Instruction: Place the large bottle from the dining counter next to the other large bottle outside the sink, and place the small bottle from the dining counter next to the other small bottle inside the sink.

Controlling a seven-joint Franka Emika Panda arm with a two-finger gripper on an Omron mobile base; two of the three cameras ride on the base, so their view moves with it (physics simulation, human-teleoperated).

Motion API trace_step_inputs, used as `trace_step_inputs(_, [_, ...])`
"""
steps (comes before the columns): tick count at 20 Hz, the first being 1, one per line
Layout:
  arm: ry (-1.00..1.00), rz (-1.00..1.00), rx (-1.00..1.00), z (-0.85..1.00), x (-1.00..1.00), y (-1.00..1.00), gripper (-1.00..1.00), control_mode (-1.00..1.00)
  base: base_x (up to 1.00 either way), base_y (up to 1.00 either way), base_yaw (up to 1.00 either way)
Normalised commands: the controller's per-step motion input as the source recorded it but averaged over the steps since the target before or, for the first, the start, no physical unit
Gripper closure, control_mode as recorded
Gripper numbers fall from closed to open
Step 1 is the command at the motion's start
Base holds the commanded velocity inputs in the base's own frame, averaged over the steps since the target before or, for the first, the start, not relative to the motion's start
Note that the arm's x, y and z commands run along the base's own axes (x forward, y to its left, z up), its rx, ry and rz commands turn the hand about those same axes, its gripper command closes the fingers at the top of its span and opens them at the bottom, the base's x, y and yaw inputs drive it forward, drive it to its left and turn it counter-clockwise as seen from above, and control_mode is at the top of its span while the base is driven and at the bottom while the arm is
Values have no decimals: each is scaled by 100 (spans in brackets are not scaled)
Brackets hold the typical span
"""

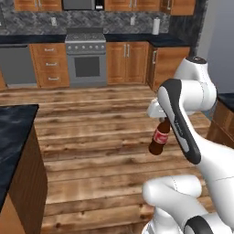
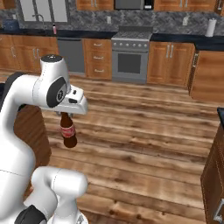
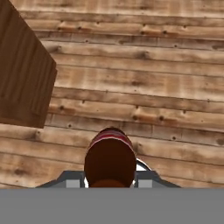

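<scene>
My gripper (image 1: 162, 119) is shut on the neck of the large bottle (image 1: 159, 139), a dark-brown cola bottle with a red label. The bottle hangs slightly tilted in the air over the wood floor, well above it. From the right base view the gripper (image 2: 65, 113) holds the same bottle (image 2: 68, 133) beside the dining counter's wood side (image 2: 33, 127). The hand view looks down the bottle (image 3: 109, 157) between the fingertips (image 3: 72, 178). The dining counter's black marbled top (image 1: 13, 132) lies to the left. A pale pink bottle (image 2: 54, 29) stands on the far worktop by a gooseneck tap (image 2: 39, 17).
Open wood floor stretches ahead to the wall cabinets, with a stove (image 1: 86, 59) and a dishwasher (image 1: 18, 66) at the back. A wood cabinet with a dark top (image 1: 224, 119) stands close on the right. A paper towel roll (image 1: 156, 26) sits on the back worktop.
</scene>
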Motion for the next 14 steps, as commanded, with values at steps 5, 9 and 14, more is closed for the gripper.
trace_step_inputs(5, [0,0,0,0,0,0,100,100,100,-24,0])
trace_step_inputs(9, [0,0,0,0,0,0,100,100,100,0,-4])
trace_step_inputs(14, [0,0,0,0,0,0,100,100,100,0,-12])
